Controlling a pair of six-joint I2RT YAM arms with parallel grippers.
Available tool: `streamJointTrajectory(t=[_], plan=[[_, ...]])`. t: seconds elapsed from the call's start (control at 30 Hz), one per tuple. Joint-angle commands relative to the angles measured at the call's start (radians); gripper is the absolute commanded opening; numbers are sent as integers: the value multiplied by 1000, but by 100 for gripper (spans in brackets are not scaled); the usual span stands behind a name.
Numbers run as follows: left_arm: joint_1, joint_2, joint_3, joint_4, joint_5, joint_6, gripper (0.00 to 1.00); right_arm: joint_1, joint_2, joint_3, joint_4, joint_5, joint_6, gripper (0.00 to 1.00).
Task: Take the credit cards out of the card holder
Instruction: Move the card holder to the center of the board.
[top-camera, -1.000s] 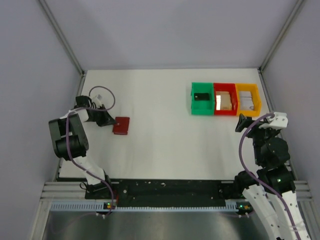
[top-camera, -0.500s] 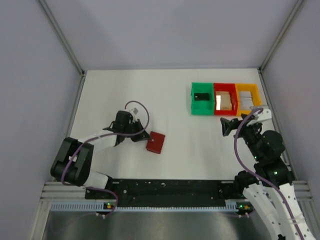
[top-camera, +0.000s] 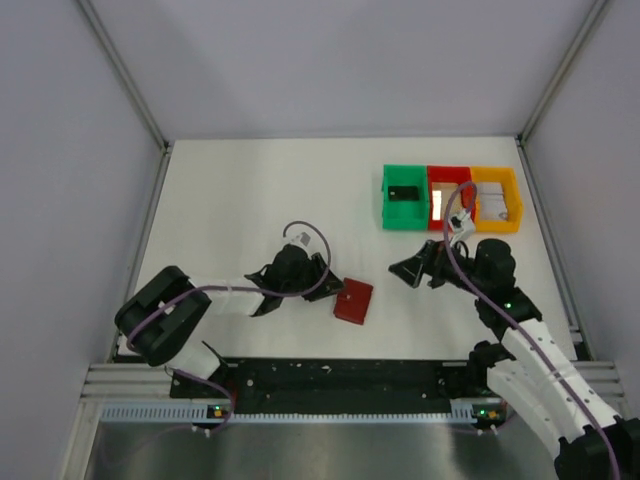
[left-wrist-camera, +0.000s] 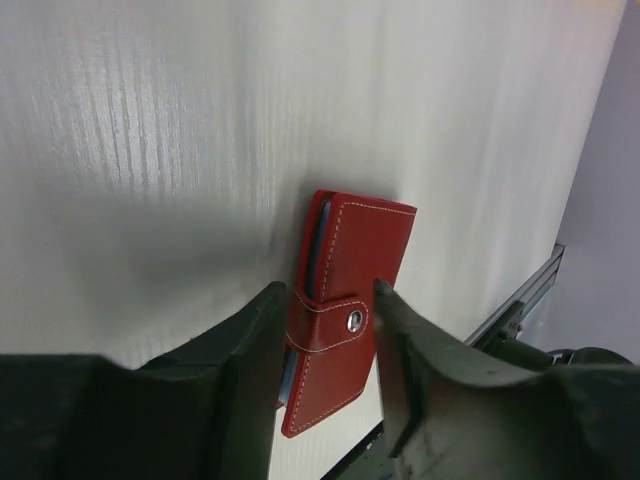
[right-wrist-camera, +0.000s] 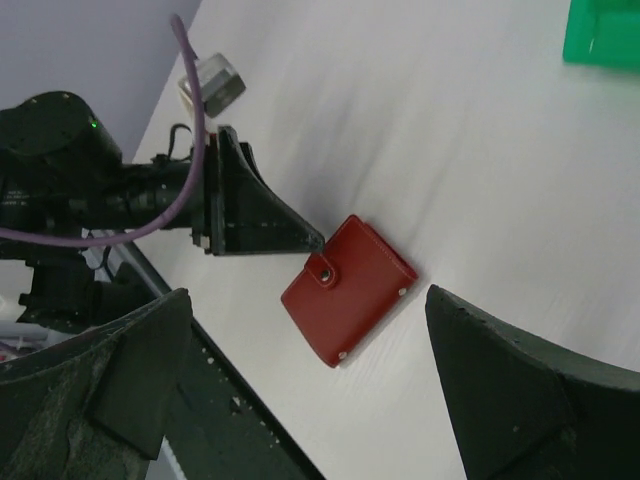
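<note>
On table (top-camera: 250, 200): 1 card holder (top-camera: 353, 300); left end effector (left-wrist-camera: 330, 297) part-open at its edge; right end effector (top-camera: 403, 270) gaping, empty.

The bench (left-wrist-camera: 150, 150) is matt white, with fine ribs running along it. The holder (left-wrist-camera: 355, 265) looks like smooth red leather with a soft sheen, pale stitching at its edges and a shiny metal snap (left-wrist-camera: 354, 321) on the tab. The left pincer (left-wrist-camera: 330, 295) and right pincer (right-wrist-camera: 305, 305) are matt black plastic, faintly grainy. The bins (top-camera: 405, 222) are glossy plastic; the frame (top-camera: 130, 378) is dull grooved metal.
</note>
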Motion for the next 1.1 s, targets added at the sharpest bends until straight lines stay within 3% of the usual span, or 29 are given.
streamJointTrajectory(t=[0.0,0.07,0.13,0.27,0.47,0.67,1.07], plan=[[1,-15,13,98,-57,-28,57,10,56,-130,252,-85,202,99],[1,-53,-9,74,-66,-2,66,12,102,-205,351,-103,292,99],[1,-95,-9,22,-72,38,66,31,142,-242,398,-88,314,99],[0,-159,-7,-61,-59,118,52,85,268,-271,457,-63,345,99],[-3,-181,-15,-112,10,156,47,189,432,-302,646,21,458,83],[-9,-136,-12,-118,79,166,33,219,544,-316,729,58,524,70],[-14,-90,8,-161,122,195,26,300,880,-270,955,83,604,60]])
